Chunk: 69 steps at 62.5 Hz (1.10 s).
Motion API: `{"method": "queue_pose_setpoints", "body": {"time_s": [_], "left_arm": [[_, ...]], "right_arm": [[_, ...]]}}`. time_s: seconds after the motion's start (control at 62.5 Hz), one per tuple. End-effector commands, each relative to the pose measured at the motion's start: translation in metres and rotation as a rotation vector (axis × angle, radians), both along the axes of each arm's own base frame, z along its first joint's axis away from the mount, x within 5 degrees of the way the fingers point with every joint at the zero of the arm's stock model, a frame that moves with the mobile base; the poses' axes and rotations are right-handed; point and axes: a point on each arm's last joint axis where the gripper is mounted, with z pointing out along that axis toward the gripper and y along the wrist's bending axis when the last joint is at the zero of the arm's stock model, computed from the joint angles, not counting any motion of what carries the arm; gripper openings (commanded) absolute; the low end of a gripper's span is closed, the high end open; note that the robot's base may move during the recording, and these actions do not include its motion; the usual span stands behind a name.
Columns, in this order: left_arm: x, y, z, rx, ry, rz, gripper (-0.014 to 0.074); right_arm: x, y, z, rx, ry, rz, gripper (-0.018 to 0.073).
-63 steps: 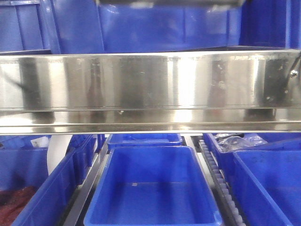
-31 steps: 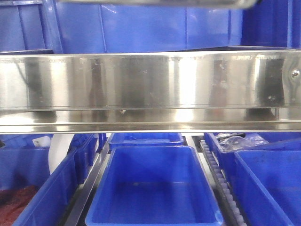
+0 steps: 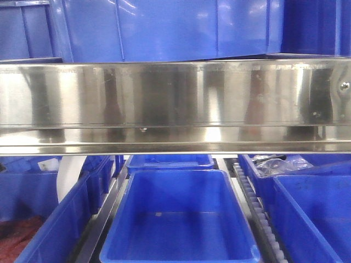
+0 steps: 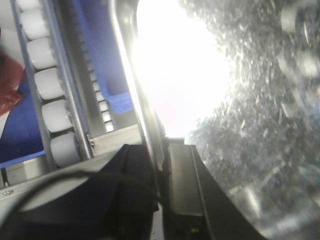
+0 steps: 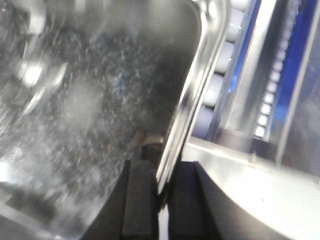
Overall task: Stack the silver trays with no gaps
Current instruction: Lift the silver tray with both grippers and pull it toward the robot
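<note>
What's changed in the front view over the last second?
An edge of the silver tray at the front view's top rose out of frame. Left fingers and right fingers clamp its rim in the wrist views. Steel shelf band and blue bins stayed put.

A scratched silver tray (image 5: 85, 100), thin-rimmed and round-cornered, is held clamped by its rim at both sides.

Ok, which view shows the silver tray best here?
The right wrist view: the silver tray shows its scratched floor, rounded corner and rim, which runs between the fingers. The left wrist view has it too, but glare washes out much. The front view shows none of it.
</note>
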Motion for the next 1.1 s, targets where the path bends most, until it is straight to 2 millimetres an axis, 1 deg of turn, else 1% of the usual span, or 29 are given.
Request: {"method": "queue_pose_setpoints", "body": {"time_s": [0.0,0.112,0.24,0.304,0.464,0.592,0.672,1.087], "left_arm": [[-0.023,0.002,0.016,-0.031,0.004,-0.055,-0.0041],[-0.026,0.0,0.016,-0.034,0.004,-0.065,-0.0041],[-0.025,-0.001,0.015,-0.03,0.008,-0.057,-0.0041],[-0.023,0.0,0.015,-0.021,-0.002,-0.044,-0.0041],[-0.017,0.006,0.017,-0.002,-0.051,0.06,-0.0041],[-0.013,0.006,0.019,-0.028,-0.089,0.095,-0.0041],[-0.012,0.004,0.021,-0.055,-0.103,0.105,-0.0041],[-0.012,0.004,0.02,-0.056,-0.096,0.103,-0.0041]], "right_arm": [[-0.013,-0.005,0.025,0.087,-0.129,0.018,0.0057],[-0.018,-0.008,0.029,0.098,-0.143,0.016,0.0057],[-0.019,-0.009,0.03,0.099,-0.145,0.016,0.0057],[-0.018,-0.008,0.03,0.097,-0.147,0.015,0.0057],[-0.011,-0.006,0.028,0.095,-0.165,0.01,0.0057],[-0.005,-0.003,0.028,0.095,-0.196,0.004,0.0057],[-0.002,-0.001,0.027,0.099,-0.201,0.004,0.0057],[-0.002,-0.001,0.026,0.092,-0.191,0.004,0.0057]]}}
